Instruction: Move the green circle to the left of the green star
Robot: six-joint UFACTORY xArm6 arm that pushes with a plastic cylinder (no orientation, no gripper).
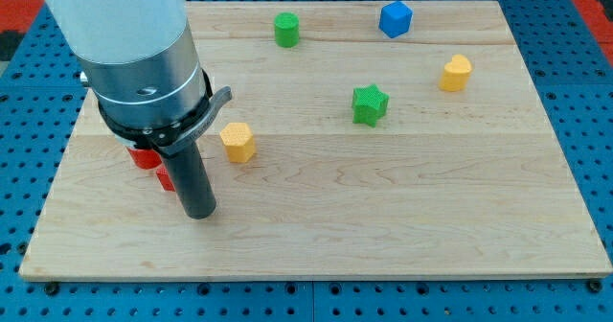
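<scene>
The green circle [286, 29] is a short green cylinder near the view's top edge, left of centre. The green star [369, 104] lies lower and to the view's right of it, about mid-board. My tip [200, 213] is at the lower left of the board, far from both green blocks. It stands just below and right of red blocks and left-below a yellow block.
A yellow block [238, 141] lies right of the rod. Red blocks [146, 156] sit partly hidden behind the rod and arm. A blue block [395, 19] is at the top right, a yellow block [456, 72] further right. The wooden board [383, 226] ends near all sides.
</scene>
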